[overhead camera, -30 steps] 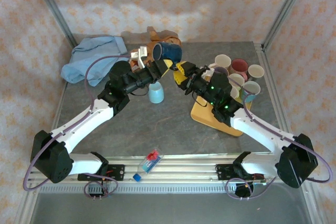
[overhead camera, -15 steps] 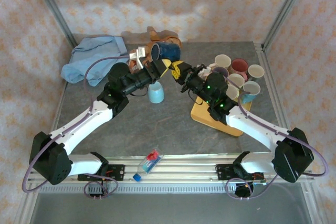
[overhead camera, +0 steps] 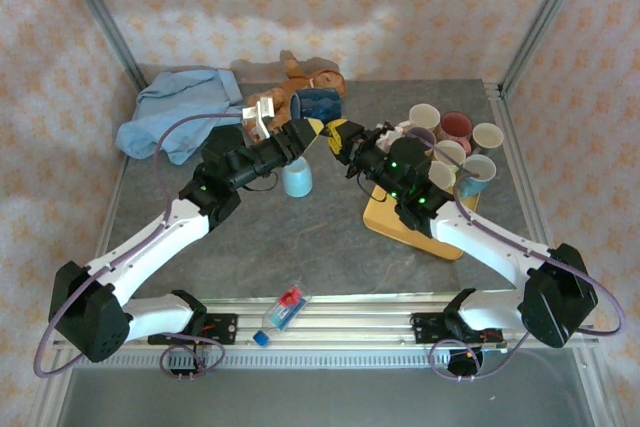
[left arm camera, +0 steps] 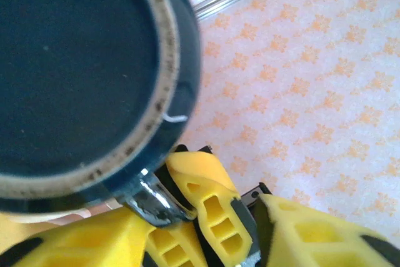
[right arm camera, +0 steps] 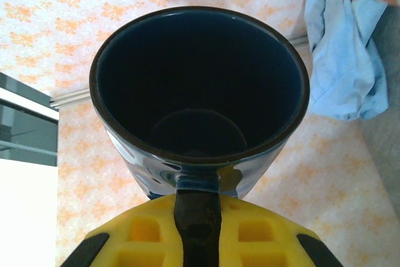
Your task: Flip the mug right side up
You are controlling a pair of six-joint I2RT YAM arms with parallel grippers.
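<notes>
Over the back of the counter [overhead camera: 330, 247], just in front of a stuffed toy [overhead camera: 298, 82], the mug [overhead camera: 320, 104] hangs aloft by its handle [right arm camera: 197, 201] alone. That handle is pinched in the closed right end effector [right arm camera: 197, 226], so the mug could swivel or slip free and drop. The left end effector [overhead camera: 307, 131], jaws parted, gives no support. The mug is glossy dark blue and empty, with a pale unglazed ring under its base.
</notes>
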